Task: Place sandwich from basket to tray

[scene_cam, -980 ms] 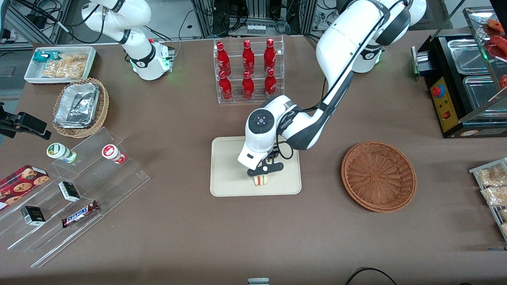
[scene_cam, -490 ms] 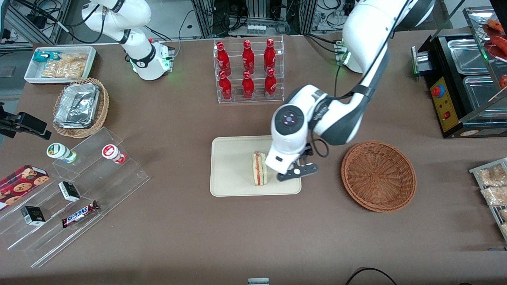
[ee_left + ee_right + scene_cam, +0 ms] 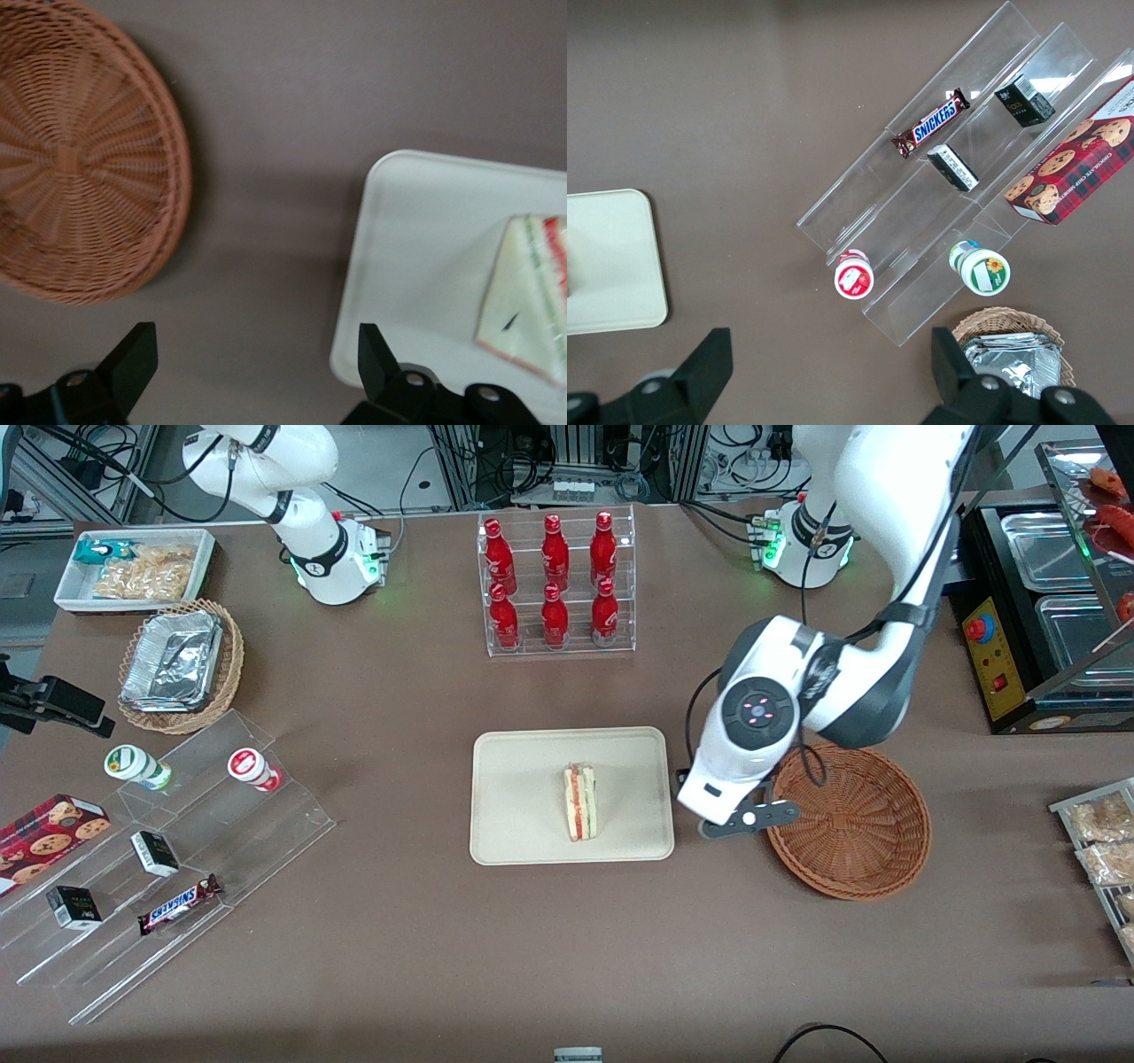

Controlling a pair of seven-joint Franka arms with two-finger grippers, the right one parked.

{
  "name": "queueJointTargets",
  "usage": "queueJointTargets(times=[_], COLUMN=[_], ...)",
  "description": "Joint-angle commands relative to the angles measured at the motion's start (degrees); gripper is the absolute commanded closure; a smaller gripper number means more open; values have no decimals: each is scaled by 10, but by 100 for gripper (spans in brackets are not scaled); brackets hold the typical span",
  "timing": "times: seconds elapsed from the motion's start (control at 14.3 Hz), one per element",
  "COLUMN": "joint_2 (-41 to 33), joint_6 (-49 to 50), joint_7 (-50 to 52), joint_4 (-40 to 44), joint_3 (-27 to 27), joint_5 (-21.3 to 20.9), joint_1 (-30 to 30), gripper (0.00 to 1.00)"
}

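Observation:
The sandwich (image 3: pixel 580 804) lies on the cream tray (image 3: pixel 523 797) with its pink-red and green cut side up, near the tray's middle. Nothing touches it. The reddish-brown basket (image 3: pixel 850 824) stands empty beside the tray, toward the working arm's end. My gripper (image 3: pixel 740 825) hangs above the bare tablecloth between tray and basket. In the left wrist view the gripper (image 3: pixel 254 354) is open with only cloth between its black fingers; the basket (image 3: pixel 80 159), the tray's corner (image 3: pixel 416 266) and the sandwich (image 3: pixel 532 292) show there too.
A clear rack of red bottles (image 3: pixel 555 584) stands farther from the camera than the tray. Toward the parked arm's end are a stepped acrylic shelf (image 3: pixel 168 859), a pale basket of foil containers (image 3: pixel 177 664) and a white snack bin (image 3: pixel 133 567). A black appliance (image 3: pixel 1036 602) and bagged pastries (image 3: pixel 1099 841) are toward the working arm's end.
The gripper let go of the sandwich on the tray, then moved off sideways to the gap between tray and basket. The sandwich has stayed where it was released.

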State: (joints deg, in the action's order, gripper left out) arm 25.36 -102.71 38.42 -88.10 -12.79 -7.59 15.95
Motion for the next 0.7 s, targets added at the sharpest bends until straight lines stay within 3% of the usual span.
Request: queueJointTargets(times=[0.0, 0.28, 0.63], joint_2=[-79, -137, -222], joint_6=[48, 116, 132], joint_7=[-91, -204, -327], joint_4=[-55, -61, -100], joint_3=[-2, 4, 8], joint_5=[31, 59, 60], joint_1=[-43, -87, -146], gripper=[0, 0, 0])
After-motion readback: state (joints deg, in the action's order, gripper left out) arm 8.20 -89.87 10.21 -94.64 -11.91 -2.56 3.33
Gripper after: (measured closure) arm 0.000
